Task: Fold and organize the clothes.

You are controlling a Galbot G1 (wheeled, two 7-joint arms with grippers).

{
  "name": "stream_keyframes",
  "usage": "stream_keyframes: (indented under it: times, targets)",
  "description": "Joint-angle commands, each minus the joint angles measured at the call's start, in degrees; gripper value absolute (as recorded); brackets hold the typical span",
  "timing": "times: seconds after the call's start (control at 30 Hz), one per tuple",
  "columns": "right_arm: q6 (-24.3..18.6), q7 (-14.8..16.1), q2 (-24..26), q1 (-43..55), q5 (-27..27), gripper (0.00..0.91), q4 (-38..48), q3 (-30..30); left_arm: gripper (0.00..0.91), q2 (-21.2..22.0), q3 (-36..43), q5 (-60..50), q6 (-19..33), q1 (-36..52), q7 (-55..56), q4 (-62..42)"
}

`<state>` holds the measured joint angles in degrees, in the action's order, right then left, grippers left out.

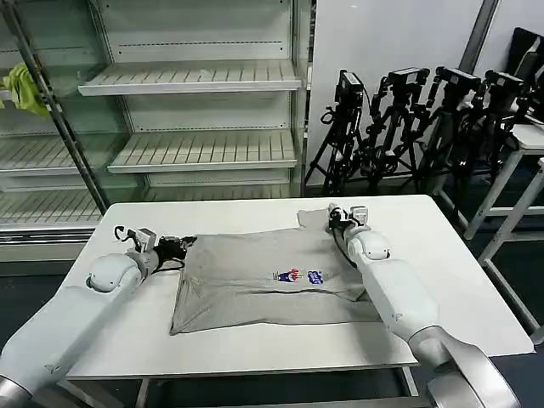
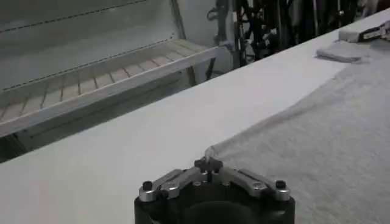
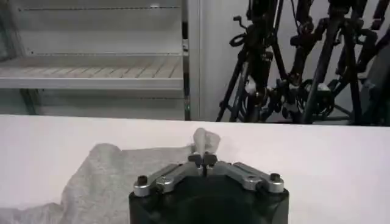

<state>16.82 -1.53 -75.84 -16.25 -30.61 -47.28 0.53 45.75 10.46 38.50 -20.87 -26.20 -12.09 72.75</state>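
So the light grey short-sleeved cotton T-shirt (image 1: 263,280) with the little multicoloured chest print is spread out on the white counter (image 1: 442,280), partly folded, with both arms holding it at the far corners. The left gripper (image 1: 176,247) is pinched closed on the shirt's left edge, and the right gripper (image 1: 334,218) is clamped on a bunched-up bit of fabric at the right corner. Behind the counter there's a glass-fronted shelving cabinet (image 1: 195,76) with a yellow-green cloth (image 1: 24,89) hanging at its left.
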Motion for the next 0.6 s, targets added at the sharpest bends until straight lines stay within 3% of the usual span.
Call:
stream_keyframes:
  times: [0.03, 0.33, 0.6]
  targets:
    - [-0.2, 0.0, 0.1, 0.0, 0.0, 0.0, -0.4, -0.1, 0.03, -0.2, -0.2, 0.2, 0.1, -0.1, 0.1, 0.5]
    - [-1.3, -0.6, 2.1, -1.1, -0.4, 0.0, -4.9, 0.0, 0.04, -0.9, -4.4, 1.0, -0.8, -2.0, 1.5, 4.6]
    - [0.0, -2.5, 9.2, -6.4, -6.4, 0.0, -21.5, -1.4, 0.03, -5.8, -7.4, 2.9, -2.0, -7.3, 2.5, 13.6]
